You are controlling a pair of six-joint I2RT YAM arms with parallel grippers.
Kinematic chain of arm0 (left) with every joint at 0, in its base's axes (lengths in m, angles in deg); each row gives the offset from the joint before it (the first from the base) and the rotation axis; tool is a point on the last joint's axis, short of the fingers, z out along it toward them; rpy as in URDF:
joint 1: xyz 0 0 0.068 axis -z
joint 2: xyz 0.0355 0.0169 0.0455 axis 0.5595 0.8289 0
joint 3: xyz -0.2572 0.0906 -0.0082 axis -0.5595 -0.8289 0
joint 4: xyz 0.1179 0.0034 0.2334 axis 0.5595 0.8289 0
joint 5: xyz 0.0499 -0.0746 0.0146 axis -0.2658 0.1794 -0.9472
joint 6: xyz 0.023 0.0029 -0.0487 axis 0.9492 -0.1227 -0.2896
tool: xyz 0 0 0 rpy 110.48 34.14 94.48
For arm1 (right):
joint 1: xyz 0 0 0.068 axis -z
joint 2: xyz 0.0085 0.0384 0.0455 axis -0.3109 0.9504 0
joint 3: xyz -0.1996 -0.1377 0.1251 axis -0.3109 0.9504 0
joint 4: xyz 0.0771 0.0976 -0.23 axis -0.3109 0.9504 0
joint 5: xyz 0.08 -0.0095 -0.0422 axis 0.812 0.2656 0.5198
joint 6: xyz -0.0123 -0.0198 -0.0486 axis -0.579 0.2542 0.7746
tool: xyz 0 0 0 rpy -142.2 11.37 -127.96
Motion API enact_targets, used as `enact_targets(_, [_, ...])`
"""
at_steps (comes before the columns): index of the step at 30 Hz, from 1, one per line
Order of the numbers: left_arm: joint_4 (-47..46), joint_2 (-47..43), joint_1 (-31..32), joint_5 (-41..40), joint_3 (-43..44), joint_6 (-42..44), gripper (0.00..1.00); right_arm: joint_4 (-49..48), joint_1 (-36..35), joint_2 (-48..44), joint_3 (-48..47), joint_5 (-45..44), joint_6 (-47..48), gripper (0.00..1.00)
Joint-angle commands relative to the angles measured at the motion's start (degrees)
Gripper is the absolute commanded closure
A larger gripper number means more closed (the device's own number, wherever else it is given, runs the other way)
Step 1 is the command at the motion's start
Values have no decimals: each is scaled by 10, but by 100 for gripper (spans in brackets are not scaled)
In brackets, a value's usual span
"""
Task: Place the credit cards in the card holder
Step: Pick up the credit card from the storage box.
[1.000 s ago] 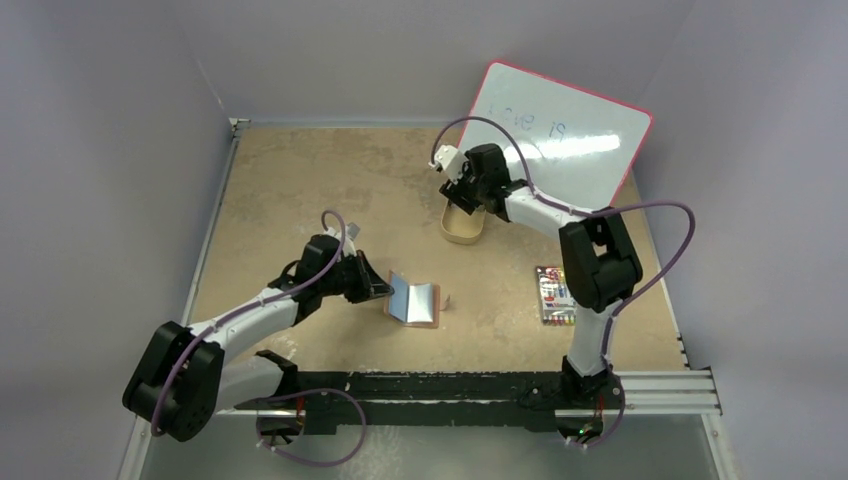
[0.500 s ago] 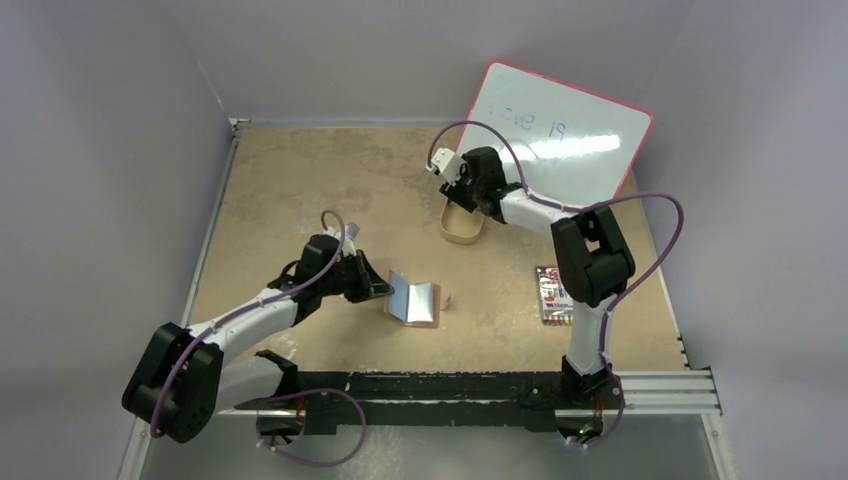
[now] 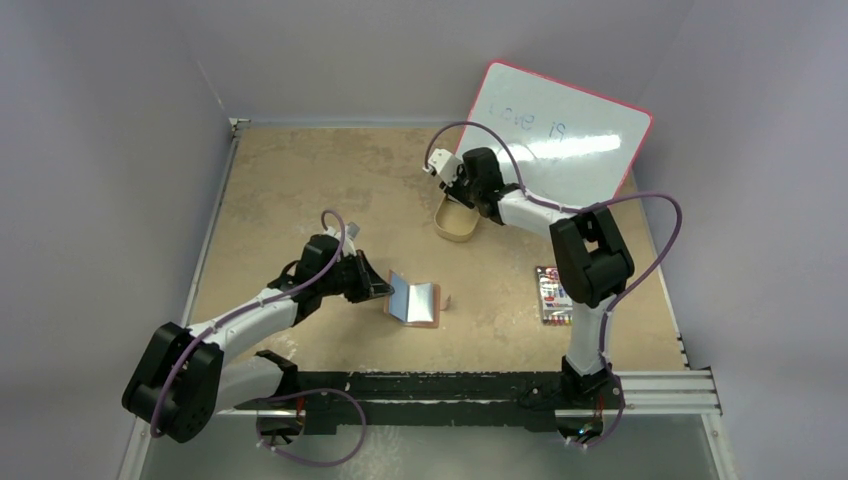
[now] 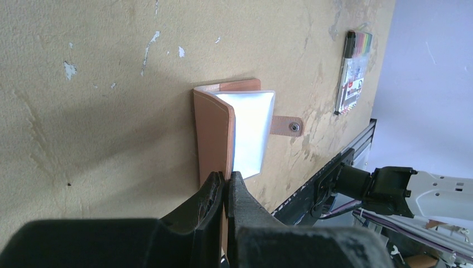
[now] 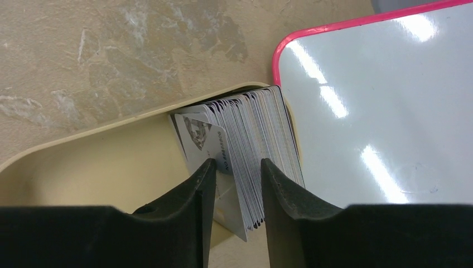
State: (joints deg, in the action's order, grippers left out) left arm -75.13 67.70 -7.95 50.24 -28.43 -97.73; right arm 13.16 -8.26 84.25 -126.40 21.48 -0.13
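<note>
Left wrist view first: what does the left gripper (image 4: 226, 181) hold?

— Its two fingers are pressed together on the near edge of the card holder (image 4: 215, 131). The holder is opened like a book near the middle of the table (image 4: 100, 111). Its snap tab (image 4: 287, 127) lies flat, pointing towards the marker pack (image 4: 351, 70). The near end of the leather flap is hidden behind the fingers. The inside is washed out white, so I cannot make out any slots.

And farther away, on the right wrist view?

— The right gripper (image 5: 235, 164) is down in the tan tray (image 5: 111, 125), just beside the whiteboard (image 5: 379, 100). The credit cards (image 5: 256, 128) stand on edge there in a tight row against the end of the tray. The fingers stand apart with a part of the row between them. Whether they press these cards, I cannot tell. The lower edges of some cards show between the fingers.

And the top view?

— The right wrist covers the cards; only the tray shows. The writing on the whiteboard is faint but seems to read 'Love is'.
</note>
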Motion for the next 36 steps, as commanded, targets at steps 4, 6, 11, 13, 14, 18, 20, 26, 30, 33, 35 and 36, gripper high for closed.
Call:
enact_targets(4, [-36,0,2,9,4,-3,100,-33,8,-24,-24,-32,7,68])
enact_targets(6, [-36,1,1,9,4,-3,100,-32,8,-27,-26,-34,6,72])
enact_targets(11, [-38,6,2,10,4,-1,100,-11,8,-32,-34,-30,4,78])
enact_targets(13, [-38,11,2,6,4,-3,100,-1,8,-35,-36,-23,-2,79])
enact_targets(14, [-37,13,1,5,4,-3,100,6,8,-36,-38,-18,-6,79])
enact_targets(18, [-49,20,2,7,1,-12,100,27,7,-43,-43,-2,-19,81])
enact_targets(20, [-53,21,2,8,1,-14,100,36,8,-46,-45,4,-20,84])
enact_targets(26, [-55,30,2,8,8,-13,100,73,7,-56,-58,17,-27,91])
enact_targets(30, [-82,47,2,14,8,-27,100,105,8,-70,-72,29,-49,97])
enact_targets(33, [-104,54,2,18,8,-47,100,131,8,-82,-78,49,-53,100])
enact_targets(35, [-110,56,2,19,12,-52,100,139,7,-91,-75,61,-54,100])
enact_targets(36, [-110,56,3,19,14,-53,100,142,7,-97,-72,69,-56,100])
